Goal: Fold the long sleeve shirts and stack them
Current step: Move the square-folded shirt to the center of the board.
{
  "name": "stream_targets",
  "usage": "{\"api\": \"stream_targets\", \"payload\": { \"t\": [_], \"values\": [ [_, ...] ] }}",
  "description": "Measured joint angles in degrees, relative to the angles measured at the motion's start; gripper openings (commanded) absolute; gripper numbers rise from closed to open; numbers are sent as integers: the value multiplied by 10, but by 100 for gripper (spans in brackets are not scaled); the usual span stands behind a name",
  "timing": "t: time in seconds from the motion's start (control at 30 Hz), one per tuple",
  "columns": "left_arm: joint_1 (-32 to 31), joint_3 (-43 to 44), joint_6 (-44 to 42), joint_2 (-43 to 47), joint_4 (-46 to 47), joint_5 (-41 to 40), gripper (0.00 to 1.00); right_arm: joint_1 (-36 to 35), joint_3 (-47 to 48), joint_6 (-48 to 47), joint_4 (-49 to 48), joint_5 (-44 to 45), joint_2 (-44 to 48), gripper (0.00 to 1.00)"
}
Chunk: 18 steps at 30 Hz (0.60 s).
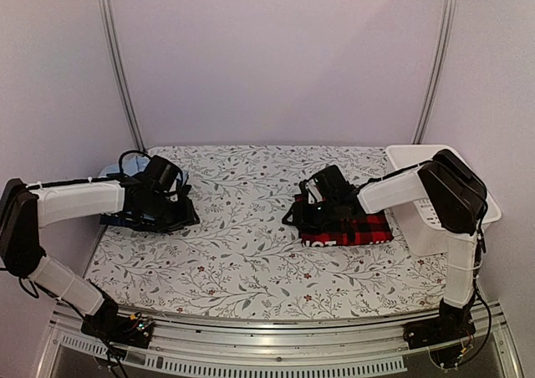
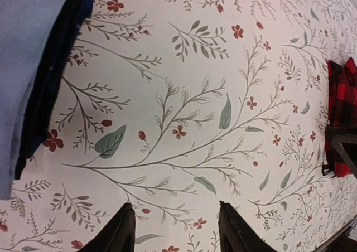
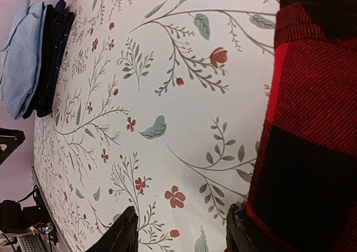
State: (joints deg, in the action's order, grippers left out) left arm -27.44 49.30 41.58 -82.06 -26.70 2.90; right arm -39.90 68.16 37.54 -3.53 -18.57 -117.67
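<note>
Tablecloth is filling most of my screens, and its slack is worrying me first: a finger dragging low could be rucking it up and carrying the laundry along. The white basket is sitting at the far right corner, close to the right arm, so a wide swing could be knocking it.

The flannel shirt is lying folded on the right of the table, near that basket, and I am judging that it has yet to go onto the pile on the left. That pile, the blue shirt lying over the navy garment, is resting at the left edge, well apart from the flannel. A careless drop could be pushing it off square or over the side.

The right gripper is hanging spread with nothing between its fingers. One finger is sitting just beside the flannel's edge, possibly touching it, though I cannot tell from this angle. Closing here could be pinching only the top layer and undoing the fold. The left gripper is hovering spread and empty over bare cloth beside the pile.
</note>
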Motion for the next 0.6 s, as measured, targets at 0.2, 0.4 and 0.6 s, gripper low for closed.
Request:
{"api": "stream_targets", "payload": {
  "t": [0.2, 0.4, 0.6],
  "values": [
    [16, -38, 42, 22, -2, -72, 48, 9, -15, -9, 31, 26, 29, 54],
    [33, -85, 103, 61, 11, -129, 46, 10, -5, -27, 53, 24, 51, 56],
    [51, -118, 146, 67, 43, -160, 45, 0, 42, -52, 70, 13, 59, 57]
  ]
}}
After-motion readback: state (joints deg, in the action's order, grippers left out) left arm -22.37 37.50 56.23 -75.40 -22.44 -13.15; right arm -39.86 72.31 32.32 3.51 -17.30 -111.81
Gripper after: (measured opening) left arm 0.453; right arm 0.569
